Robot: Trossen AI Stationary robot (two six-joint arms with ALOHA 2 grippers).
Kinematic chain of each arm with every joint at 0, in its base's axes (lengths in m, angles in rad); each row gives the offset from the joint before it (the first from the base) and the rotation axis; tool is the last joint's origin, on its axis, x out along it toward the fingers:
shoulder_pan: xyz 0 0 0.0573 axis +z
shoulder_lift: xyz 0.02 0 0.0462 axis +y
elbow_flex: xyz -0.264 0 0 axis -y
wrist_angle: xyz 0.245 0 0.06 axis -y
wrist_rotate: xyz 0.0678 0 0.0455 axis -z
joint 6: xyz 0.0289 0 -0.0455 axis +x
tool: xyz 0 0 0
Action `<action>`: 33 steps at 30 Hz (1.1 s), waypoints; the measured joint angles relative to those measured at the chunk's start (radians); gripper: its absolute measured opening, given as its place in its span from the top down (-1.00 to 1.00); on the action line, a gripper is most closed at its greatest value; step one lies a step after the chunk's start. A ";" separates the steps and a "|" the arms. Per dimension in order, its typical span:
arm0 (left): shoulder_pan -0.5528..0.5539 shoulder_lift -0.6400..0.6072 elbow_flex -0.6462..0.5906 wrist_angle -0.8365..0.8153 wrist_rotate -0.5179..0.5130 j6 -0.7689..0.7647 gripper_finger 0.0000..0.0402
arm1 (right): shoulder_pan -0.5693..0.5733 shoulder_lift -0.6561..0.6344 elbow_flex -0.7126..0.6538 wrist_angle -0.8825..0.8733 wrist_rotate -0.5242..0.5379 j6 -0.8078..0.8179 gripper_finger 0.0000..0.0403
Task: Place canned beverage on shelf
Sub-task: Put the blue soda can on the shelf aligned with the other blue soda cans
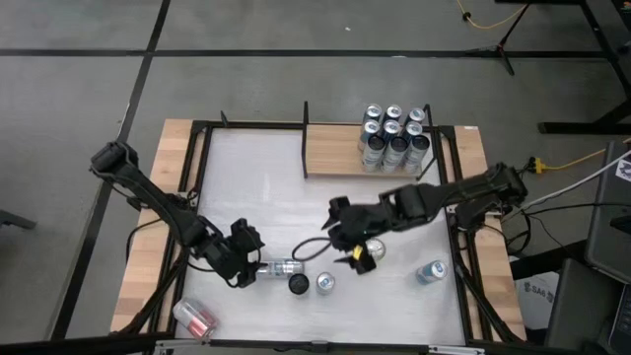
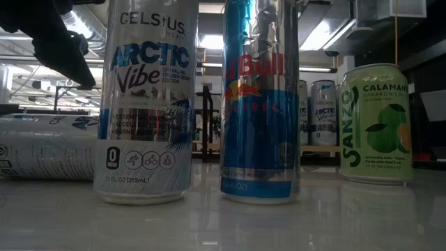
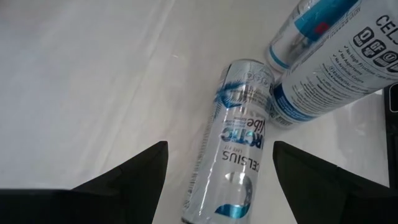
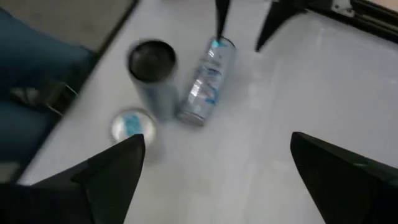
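The wooden shelf (image 1: 330,150) stands at the table's far edge, with several cans (image 1: 394,138) upright on its right end. A silver-blue Celsius can (image 1: 282,267) lies on its side near the front edge; it also shows in the left wrist view (image 3: 239,155). My left gripper (image 1: 256,264) is open at the can's left end, and its fingers (image 3: 140,180) hover above the can without touching it. My right gripper (image 1: 347,247) is open and empty over the table's middle; in its wrist view (image 4: 217,137) it looks at the lying can (image 4: 204,84).
Two upright cans (image 1: 298,285) (image 1: 323,283) stand just right of the lying can. A green Sanzo can (image 1: 373,251) stands beside my right gripper. Another can (image 1: 430,271) stands at the front right. A red can (image 1: 194,318) lies at the front left corner.
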 joint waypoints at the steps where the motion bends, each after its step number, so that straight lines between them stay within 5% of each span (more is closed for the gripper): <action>1: 0.000 0.006 0.000 0.008 0.000 0.000 -0.41 | 0.011 0.000 -0.012 0.020 0.000 0.027 -0.95; 10: 0.000 0.022 0.000 0.053 0.000 0.000 -0.41 | 0.104 0.001 -0.113 0.204 0.033 0.293 -0.95; 23: 0.001 0.022 0.000 0.061 0.000 -0.001 -0.41 | 0.231 0.008 -0.195 0.305 0.438 0.686 -0.95; 33: 0.001 0.022 0.000 0.069 0.000 -0.002 -0.41 | 0.287 0.122 -0.195 0.370 0.505 0.803 -0.95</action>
